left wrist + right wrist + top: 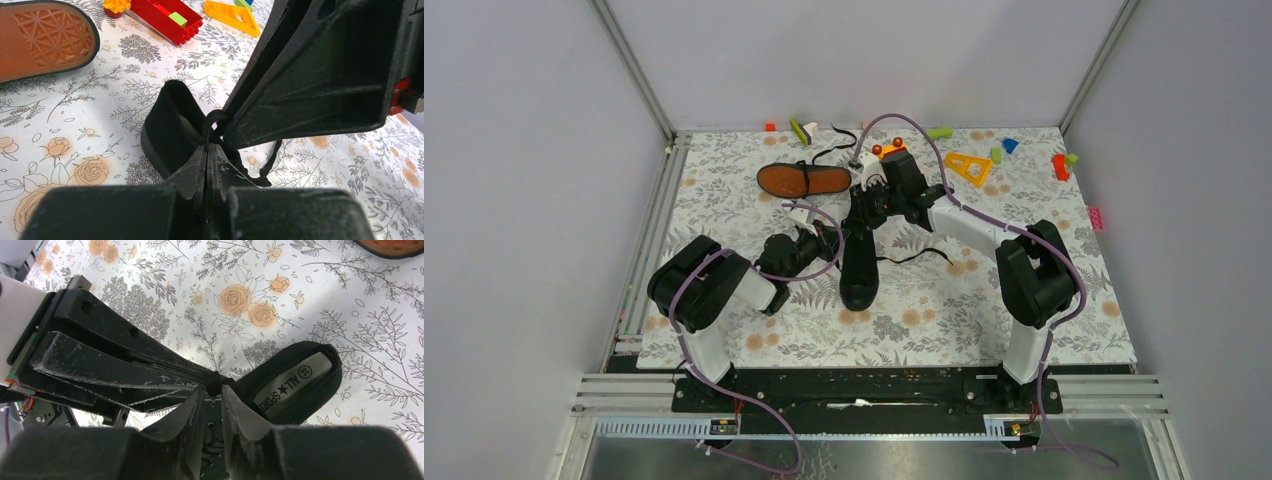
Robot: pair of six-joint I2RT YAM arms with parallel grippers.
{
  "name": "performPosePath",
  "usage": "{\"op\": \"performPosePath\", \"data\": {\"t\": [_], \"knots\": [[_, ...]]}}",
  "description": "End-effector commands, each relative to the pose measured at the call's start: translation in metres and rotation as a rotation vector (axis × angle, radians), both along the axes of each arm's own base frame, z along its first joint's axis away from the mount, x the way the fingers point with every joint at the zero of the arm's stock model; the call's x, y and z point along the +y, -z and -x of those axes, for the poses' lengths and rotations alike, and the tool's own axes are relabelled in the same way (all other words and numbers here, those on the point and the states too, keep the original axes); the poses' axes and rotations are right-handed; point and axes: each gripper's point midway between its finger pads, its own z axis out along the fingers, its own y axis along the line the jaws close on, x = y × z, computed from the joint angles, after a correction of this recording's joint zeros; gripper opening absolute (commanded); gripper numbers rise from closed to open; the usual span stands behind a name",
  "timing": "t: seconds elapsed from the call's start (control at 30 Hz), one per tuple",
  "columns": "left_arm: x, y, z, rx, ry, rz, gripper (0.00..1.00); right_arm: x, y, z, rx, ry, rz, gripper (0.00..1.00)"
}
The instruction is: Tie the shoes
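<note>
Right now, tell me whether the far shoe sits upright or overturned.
Overturned: the far shoe lies with its orange-brown sole facing up.

The table has a white cloth on it with grey leaves and orange roses. Plain grey walls stand behind the table and on both sides of it. Silver metal bars go up from the table's far corners. The light is soft and even.

Your upright shoe and its lace are matt black cloth; the sole beyond that shoe is orange rubber with a moulded lattice. The left claw and right claw are scuffed matt black plastic, and the counter is a smooth printed sheet.
</note>
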Motion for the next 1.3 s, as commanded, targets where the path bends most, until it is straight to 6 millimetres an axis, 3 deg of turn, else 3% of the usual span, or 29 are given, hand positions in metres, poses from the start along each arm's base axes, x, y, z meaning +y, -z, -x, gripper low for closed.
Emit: {"op": "performPosePath", "data": {"t": [0.0, 0.3, 0.37, 0.77, 1.2, 1.27], "knots": [[-0.005, -0.028, -0.007, -0.093, 0.015, 0.051, 0.03, 0.014, -0.022, -0.001, -0.027, -0.033, -0.046, 0.19], [-0.002, -0.028, -0.008, -0.094, -0.002, 0.052, 0.18, 0.013, -0.027, 0.002, 0.018, 0.023, -0.060, 0.00], [-0.001, -0.028, -0.008, -0.092, -0.012, 0.053, 0.24, 0.011, -0.028, 0.002, 0.030, 0.041, -0.059, 0.00], [0.002, -0.033, -0.009, -0.100, -0.046, 0.067, 0.31, 0.012, -0.036, 0.007, 0.132, 0.098, -0.074, 0.00], [-0.012, -0.035, -0.010, -0.135, -0.086, 0.029, 0.31, 0.010, -0.040, 0.013, 0.216, 0.163, -0.082, 0.00], [-0.012, -0.032, -0.012, -0.129, -0.098, 0.023, 0.27, 0.009, -0.040, 0.012, 0.222, 0.175, -0.080, 0.00]]}}
